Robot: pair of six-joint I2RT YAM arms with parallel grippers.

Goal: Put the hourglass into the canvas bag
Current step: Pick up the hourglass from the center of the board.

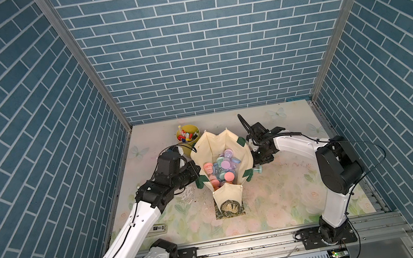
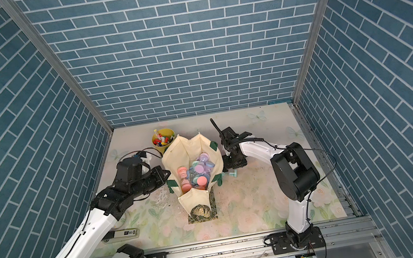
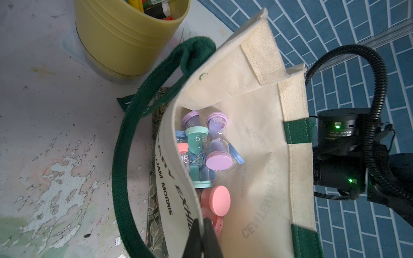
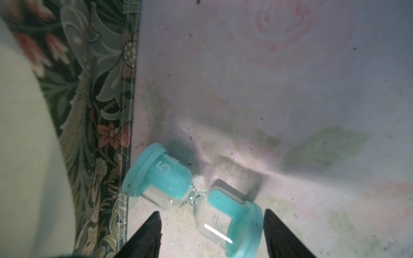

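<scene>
Blue brick-print walls [image 1: 201, 52] box in a worn floral table mat [image 1: 281, 202]. On my left, the left gripper [image 3: 202, 223] has its jaws pressed together on the rim of the canvas bag [image 3: 257, 156], pinching the stiff cream cloth so the mouth gapes. A ribbed yellow plastic cup [image 3: 116, 44] of markers stands just beside the bag. Inside the bag, pastel hourglasses [image 3: 199, 152] lie heaped, with smooth caps and clear bulbs.

Further right, the teal hourglass [image 4: 178, 185] I'm after lies on its side on the mat, just beside the bag's dark leafy print. My right gripper [image 4: 211, 212] hangs over it with jaws spread, one black tip on either side, touching nothing as far as I can tell.

I judge this to be the pickup step. Next I need to settle lower and close across a bulb or cap. The glass is slick and round, so it could roll or squirt out.
</scene>
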